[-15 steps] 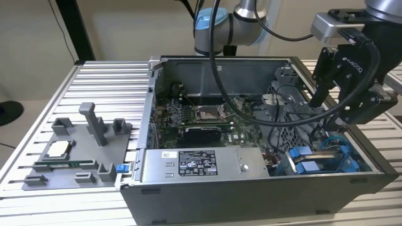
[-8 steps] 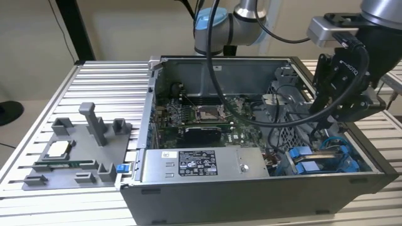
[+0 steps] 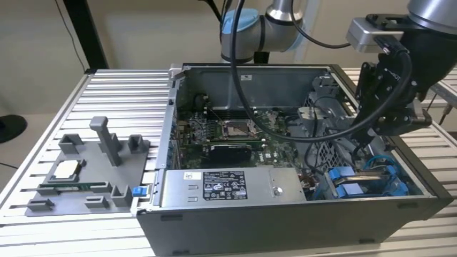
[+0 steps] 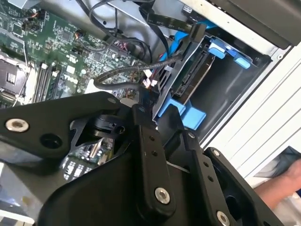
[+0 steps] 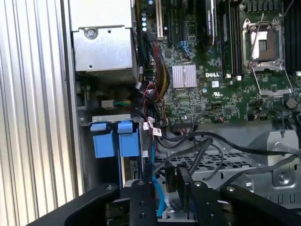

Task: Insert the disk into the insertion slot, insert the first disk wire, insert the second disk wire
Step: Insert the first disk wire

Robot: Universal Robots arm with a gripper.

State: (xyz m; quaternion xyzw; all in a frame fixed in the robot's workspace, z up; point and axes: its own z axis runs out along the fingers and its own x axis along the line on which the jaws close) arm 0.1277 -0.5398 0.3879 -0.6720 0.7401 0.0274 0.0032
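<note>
An open grey metal computer case (image 3: 286,225) stands on a ribbed aluminium table (image 3: 121,91). The case holds one green motherboard (image 3: 236,134) with one empty silver processor socket (image 5: 263,44). It also holds one grey box with a black-and-white sticker (image 3: 214,187) along its near wall, and one perforated grey metal cage (image 5: 221,160). In its near corner, at the exterior view's right, is the narrow grey insertion slot with blue rails (image 3: 343,184).

The flat silver-grey disk in its blue plastic carrier (image 4: 195,77) sits inside that slot, on edge. In the first wrist view the disk (image 5: 131,169) lies just below two blue tabs (image 5: 115,139) that stand side by side.

Several black wires (image 5: 207,146) and one blue wire (image 5: 157,197) run loose from the motherboard side toward the slot. One black plug (image 5: 170,179) hangs at their end.

The black gripper (image 3: 365,140) hangs inside the case, just above the slot and close beside the disk. In the first wrist view the gripper (image 4: 157,117) (image 5: 162,181) has the black plug and the blue wire right at its tip. Whether it is open or closed, or has hold of either, cannot be told.

Left of the case lies one flat grey plastic fixture tray (image 3: 78,198). It holds one square silver chip (image 3: 66,168) and one green memory stick (image 3: 71,187)
</note>
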